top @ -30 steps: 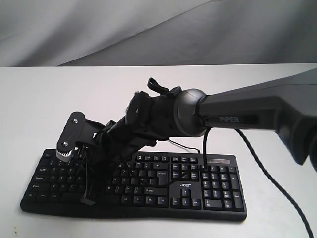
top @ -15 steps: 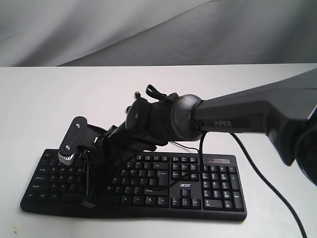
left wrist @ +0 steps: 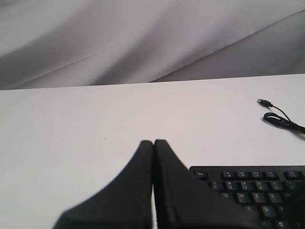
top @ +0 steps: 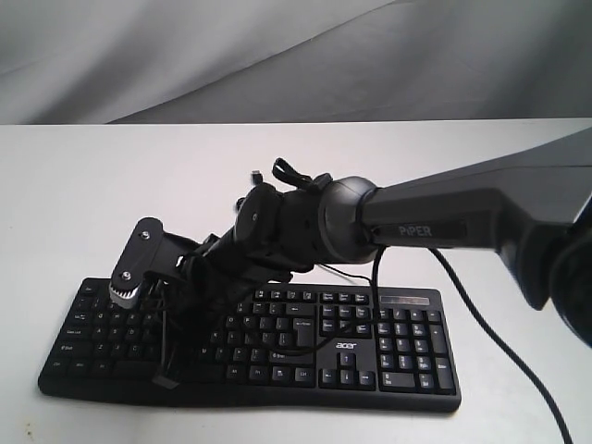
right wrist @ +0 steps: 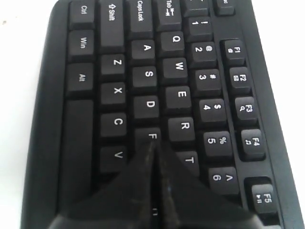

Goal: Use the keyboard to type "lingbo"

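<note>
The black keyboard (top: 345,345) with white legends and an "acer" logo lies on the white table. My right gripper (top: 166,377) reaches across to its left half, fingers shut and pointing down at the keys. In the right wrist view the shut tips (right wrist: 153,143) end at the edge of the F key (right wrist: 151,135), between V and T, and hide the keys beyond. I cannot tell whether they touch a key. My left gripper (left wrist: 154,141) is shut with nothing in it, over bare table beside the keyboard's Esc corner (left wrist: 202,174).
The keyboard's thin USB cable (left wrist: 279,117) lies loose on the table behind it, plug unconnected. The right arm's own black cable (top: 499,333) hangs past the number pad. A grey cloth backdrop (top: 296,55) rises behind the table.
My right arm has dropped slightly and its gripper has sunk a little toward the keys over the last second. Nothing has moved in the last half second.
</note>
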Controlling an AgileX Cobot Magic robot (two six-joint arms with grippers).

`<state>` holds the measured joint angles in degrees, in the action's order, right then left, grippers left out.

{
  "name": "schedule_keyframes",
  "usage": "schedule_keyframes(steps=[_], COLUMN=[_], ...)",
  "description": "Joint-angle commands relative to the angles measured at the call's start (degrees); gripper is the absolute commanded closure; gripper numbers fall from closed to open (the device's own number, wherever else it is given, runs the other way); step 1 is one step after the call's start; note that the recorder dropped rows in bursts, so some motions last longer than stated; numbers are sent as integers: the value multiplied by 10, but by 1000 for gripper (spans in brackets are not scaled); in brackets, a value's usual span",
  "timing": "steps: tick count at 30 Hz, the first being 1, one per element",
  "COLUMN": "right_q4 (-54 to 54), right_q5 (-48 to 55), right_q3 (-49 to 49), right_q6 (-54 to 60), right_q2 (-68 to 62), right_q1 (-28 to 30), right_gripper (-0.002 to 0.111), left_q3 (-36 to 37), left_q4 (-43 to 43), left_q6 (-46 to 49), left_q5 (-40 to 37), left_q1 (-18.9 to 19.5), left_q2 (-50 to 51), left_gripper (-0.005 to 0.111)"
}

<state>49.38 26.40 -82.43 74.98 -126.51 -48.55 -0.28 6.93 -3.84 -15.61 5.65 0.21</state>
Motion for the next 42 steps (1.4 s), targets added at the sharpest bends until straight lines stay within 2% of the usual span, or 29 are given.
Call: schedule_keyframes(steps=[1,20,42], right_q4=[5,-38,-22], right_q5=[1,52,28], right_q3=[-4,13,20], right_q6=[-1,-33,-22], right_q2=[3,36,30], right_q1=[0,1,-1], right_gripper=[108,108,108], left_q3=[3,3,3], left_q4=[-2,-2,-2], left_q6=[-1,-1,-1], left_q5=[4,4,4], left_q1=[1,1,1], left_q2=[-2,-2,-2], left_gripper=[106,106,106])
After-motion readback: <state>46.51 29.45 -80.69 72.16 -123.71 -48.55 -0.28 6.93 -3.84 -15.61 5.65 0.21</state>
